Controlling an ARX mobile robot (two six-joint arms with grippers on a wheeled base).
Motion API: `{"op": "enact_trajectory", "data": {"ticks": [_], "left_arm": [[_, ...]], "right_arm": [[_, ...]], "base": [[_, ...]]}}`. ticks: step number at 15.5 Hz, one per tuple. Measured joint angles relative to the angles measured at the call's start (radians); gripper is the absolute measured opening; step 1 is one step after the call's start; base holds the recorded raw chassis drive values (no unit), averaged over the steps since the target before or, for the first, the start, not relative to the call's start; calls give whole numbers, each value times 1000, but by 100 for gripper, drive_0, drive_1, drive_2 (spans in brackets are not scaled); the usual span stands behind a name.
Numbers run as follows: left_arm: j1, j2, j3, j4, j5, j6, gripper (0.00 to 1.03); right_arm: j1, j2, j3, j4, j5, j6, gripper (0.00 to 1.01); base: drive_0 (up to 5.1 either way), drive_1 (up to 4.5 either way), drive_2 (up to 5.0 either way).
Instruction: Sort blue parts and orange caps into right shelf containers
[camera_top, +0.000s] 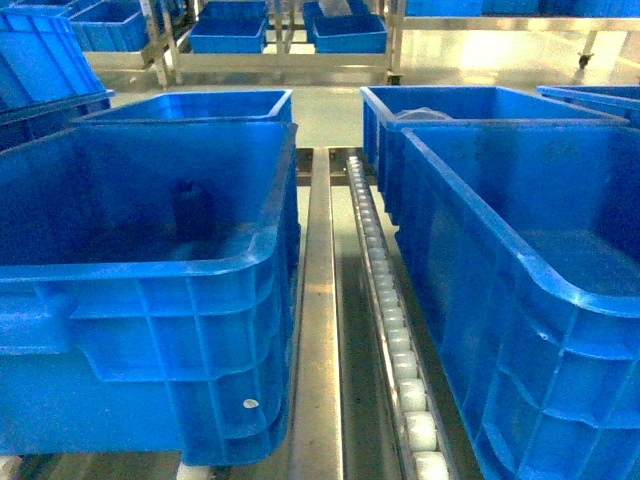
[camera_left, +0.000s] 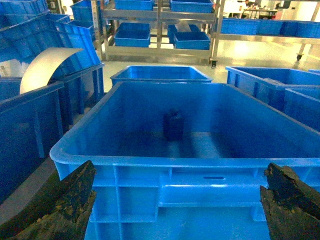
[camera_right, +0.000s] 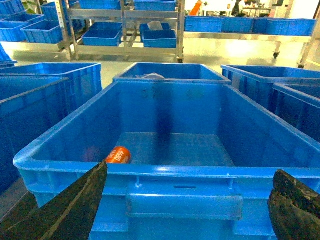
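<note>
Two large deep bright-blue plastic crates with ribbed walls and thick rolled rims flank a steel roller track that runs away down the middle of the shelf. The left crate sits just left of the track; a small dark blue part stands upright on its floor near the far wall, though the dim view leaves its shape unclear. The right crate sits just right of the track, and an orange cap lies on its floor in the near left corner.

The left hand hangs in front of the left crate's near wall, fingers spread wide and empty. The right hand hangs likewise before the right crate's near wall, released, nothing between its fingers.

Beyond the track stand more blue crates.
</note>
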Motion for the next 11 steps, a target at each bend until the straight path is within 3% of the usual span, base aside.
{"op": "enact_trajectory", "data": {"ticks": [11], "left_arm": [[0,0,0,0,0,0,98]], "right_arm": [[0,0,0,0,0,0,98]], "base": [[0,0,0]]}}
